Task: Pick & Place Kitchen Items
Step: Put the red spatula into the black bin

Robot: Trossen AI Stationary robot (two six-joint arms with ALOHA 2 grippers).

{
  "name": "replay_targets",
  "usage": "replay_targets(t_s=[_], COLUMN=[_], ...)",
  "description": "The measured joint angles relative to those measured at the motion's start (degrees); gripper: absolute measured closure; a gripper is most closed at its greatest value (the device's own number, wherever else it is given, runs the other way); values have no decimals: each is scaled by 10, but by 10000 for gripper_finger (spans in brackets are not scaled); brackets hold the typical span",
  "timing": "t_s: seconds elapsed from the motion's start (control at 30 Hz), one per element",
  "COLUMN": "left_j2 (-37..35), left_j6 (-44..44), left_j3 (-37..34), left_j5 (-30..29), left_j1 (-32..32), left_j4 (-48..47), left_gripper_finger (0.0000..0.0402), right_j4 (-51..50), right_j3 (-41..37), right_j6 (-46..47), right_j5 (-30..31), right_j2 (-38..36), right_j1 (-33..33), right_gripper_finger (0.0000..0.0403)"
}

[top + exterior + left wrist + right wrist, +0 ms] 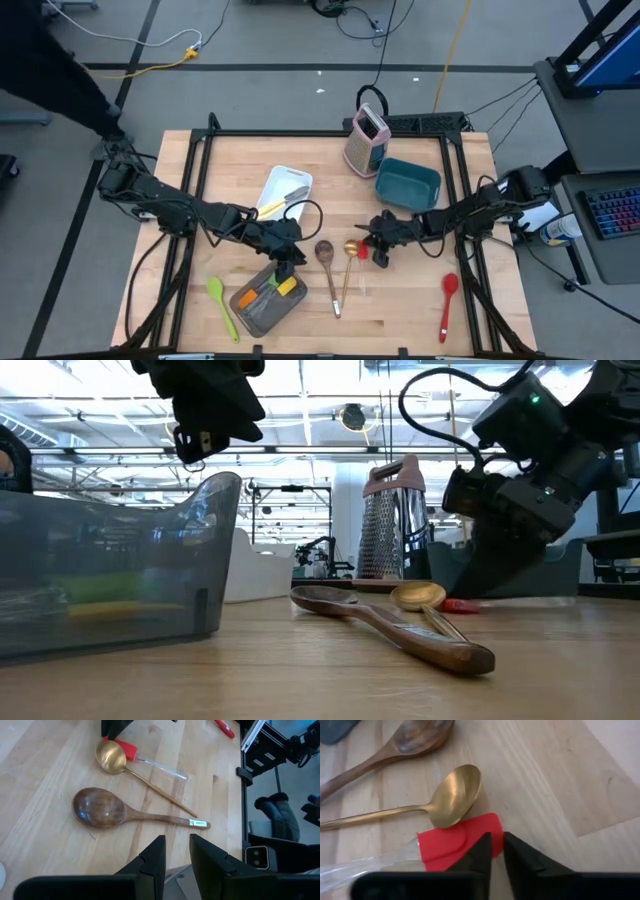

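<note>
A red spatula (455, 845) with a clear handle lies flat on the table beside the gold spoon (452, 797) and the brown wooden spoon (100, 810). My right gripper (497, 837) reaches in from the table's right, its fingers closed at the far end of the spatula's blade. My left gripper (177, 840) hangs open above the grey pan (250, 315), nothing between its fingers. The pan holds an orange spatula (250, 297) and a yellow item. A green spatula (222, 305) and a red spoon (449, 300) lie near the front edge. My right gripper has its two fingers closed on the end edge of the red spatula's blade (495, 822), the end away from the clear handle. The fingers slant down from the table's right side. The blade lies flat on the wood. The fingers hide how much of it sits between them.
At the back stand the pink-and-steel grater (367, 140) and the teal bin (408, 183). A white tray (285, 190) holds a yellow-handled knife (275, 207). Black frame rails run along the table's sides. The red spatula lies between the gold spoon and the red spoon.
</note>
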Motion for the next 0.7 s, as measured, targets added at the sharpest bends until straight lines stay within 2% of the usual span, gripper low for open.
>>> replay_targets(t_s=[0.1, 0.33, 0.7], left_j2=[0, 0, 0], left_j6=[-4, -5, -7], left_j3=[0, 0, 0], left_j5=[0, 0, 0], left_j1=[0, 0, 0], left_j4=[0, 0, 0], left_gripper_finger=[311, 311, 311], right_j4=[11, 47, 51], right_j3=[-1, -3, -2], right_j6=[-10, -65, -82], right_j5=[12, 3, 10], right_j2=[0, -3, -30], right_j1=[6, 8, 8], right_gripper_finger=[396, 401, 402])
